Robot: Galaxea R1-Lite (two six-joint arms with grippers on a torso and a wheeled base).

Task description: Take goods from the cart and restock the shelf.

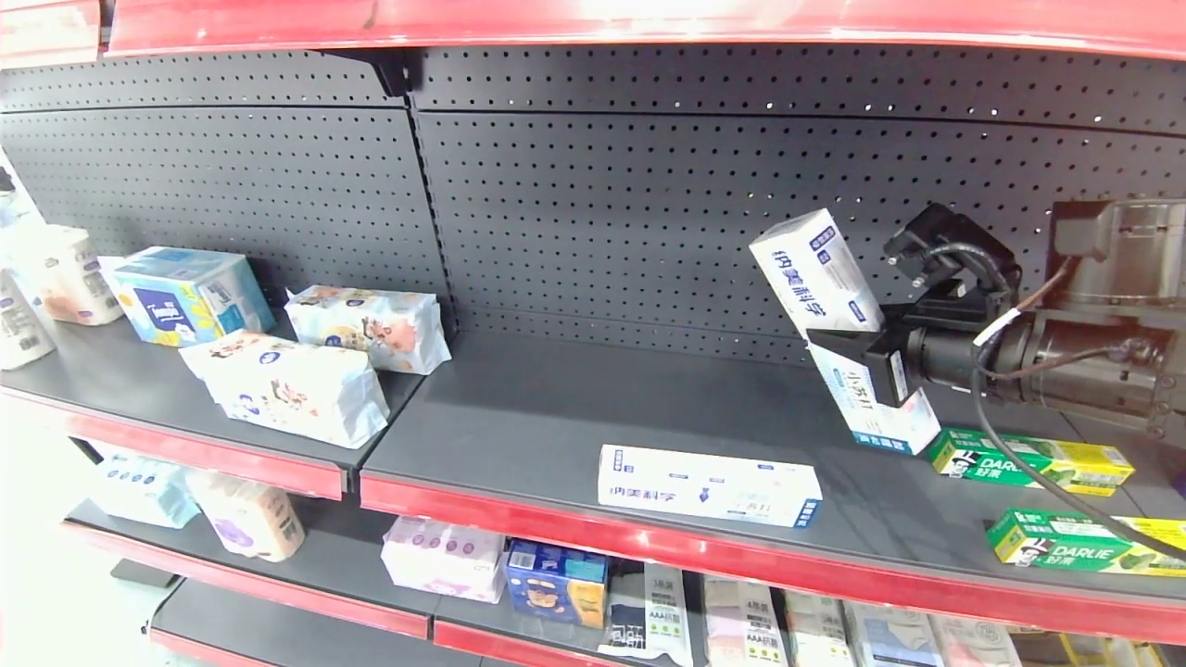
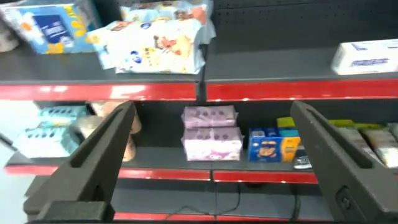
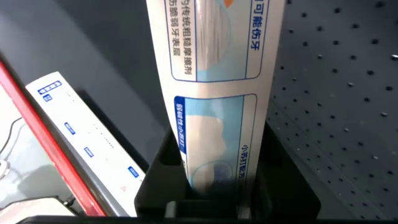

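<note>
Looking through the head view, we see the right gripper [image 1: 848, 357] clamped across the middle of a white-and-blue toothpaste box [image 1: 815, 273]. The box is tilted, with its lower end close to the shelf [image 1: 519, 417], just beside the green toothpaste boxes [image 1: 1028, 460]. A matching box [image 1: 709, 484] lies flat near the front edge.

In the left wrist view, the left gripper [image 2: 212, 112] is spread wide and empty, facing pink tissue packs [image 2: 211, 134] on a lower shelf.

In the right wrist view, the toothpaste box [image 3: 214, 93] sits pinched between the jaws. We judge it light, stiff yet crushable, and glossy, so we favour a gentle mid-length hold.
</note>
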